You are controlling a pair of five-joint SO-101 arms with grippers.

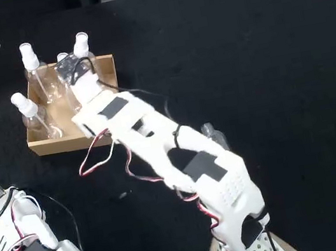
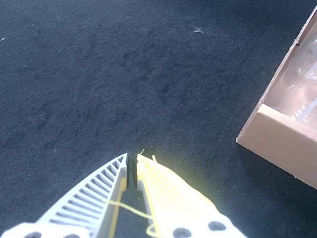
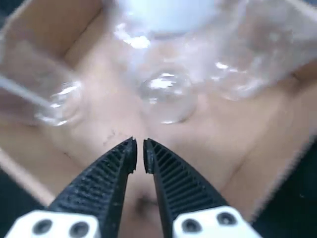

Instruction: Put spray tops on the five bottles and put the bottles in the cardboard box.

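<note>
Several capped bottles (image 1: pixel 35 71) stand upright in cardboard box (image 1: pixel 61 143), likely to save room. Right claw (image 3: pixel 139 150) hangs above them, pressed together, empty. Left claw (image 2: pixel 132 168) is likewise pressed together, parked clear.

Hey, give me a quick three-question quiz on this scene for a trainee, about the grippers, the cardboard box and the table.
1. True or false: the right gripper is over the floor of the cardboard box, close to the bottles.
2. What does the left gripper hold? A) a bottle B) a spray top C) nothing
3. Fill in: the left gripper is over the ____ table.
Key: 1 true; 2 C; 3 black.
</note>
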